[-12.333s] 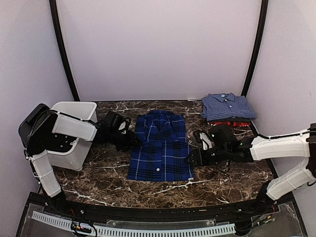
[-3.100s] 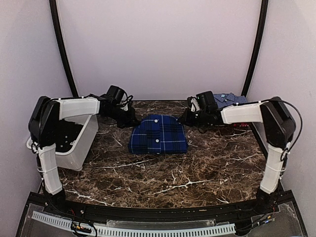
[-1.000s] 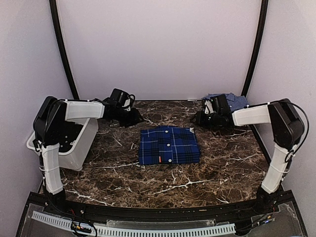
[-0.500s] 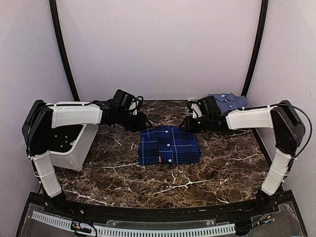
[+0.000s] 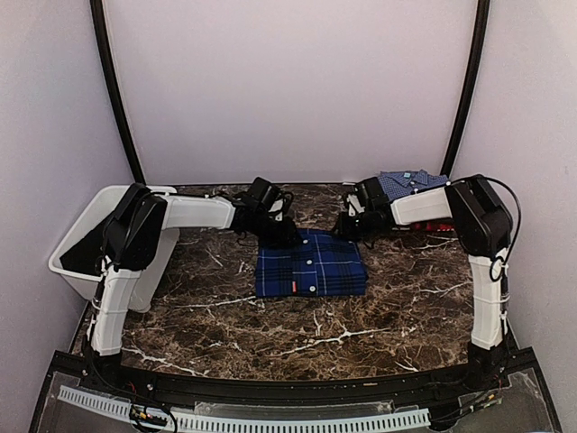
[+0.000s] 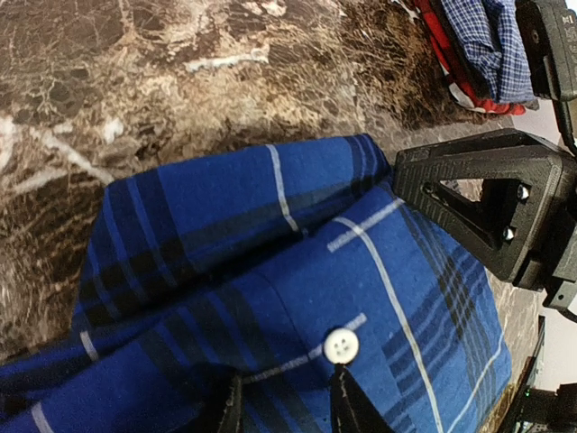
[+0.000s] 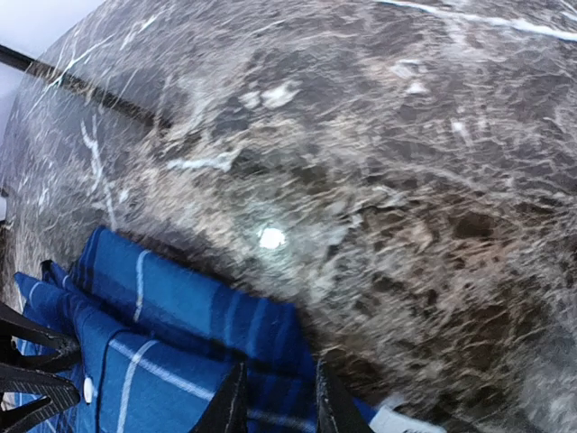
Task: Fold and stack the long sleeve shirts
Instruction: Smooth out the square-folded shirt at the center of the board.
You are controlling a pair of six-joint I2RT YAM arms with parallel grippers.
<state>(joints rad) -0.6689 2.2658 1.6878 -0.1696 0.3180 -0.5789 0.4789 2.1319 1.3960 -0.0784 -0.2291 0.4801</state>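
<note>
The deep-blue plaid shirt (image 5: 310, 264) is laid as a compact folded rectangle near the middle of the marble table (image 5: 270, 336), buttons up. Its two far corners are each met by a gripper: the left gripper (image 6: 287, 408) is set over the far-left corner and the right gripper (image 7: 275, 403) over the far-right corner. In each wrist view plaid cloth is seen between narrowly parted fingers. Whether the cloth is pinched cannot be told. A matched hold at both corners would probably allow the bundle to be lifted flat, so the folds are kept. The fine-check shirt (image 5: 410, 183) is stacked on the red shirt (image 6: 451, 77) at the table's far right corner, judged the destination. A white bin (image 5: 74, 271) is placed at the left edge.
</note>
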